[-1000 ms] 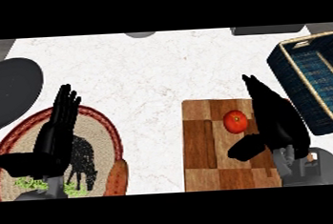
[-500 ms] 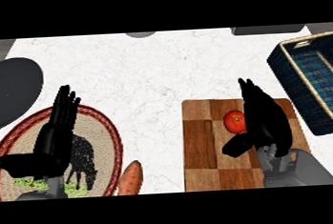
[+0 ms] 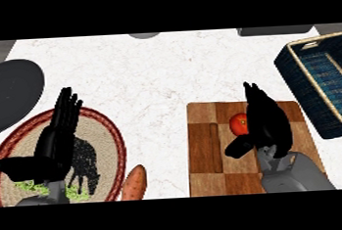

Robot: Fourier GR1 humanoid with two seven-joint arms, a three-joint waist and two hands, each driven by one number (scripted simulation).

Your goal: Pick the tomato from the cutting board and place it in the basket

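The red tomato sits on the wooden cutting board, near the top of it. The right hand is just beside the tomato, on its right side, and covers part of it. Its fingers are straight and point up the board, and its thumb sticks out to the left below the tomato. It is not holding anything.

The dark blue basket lies on the white tabletop, up and to the right of the board.

Far to the left, the left hand rests flat and straight above a round placemat with an animal picture. An orange sweet potato lies beside the placemat.
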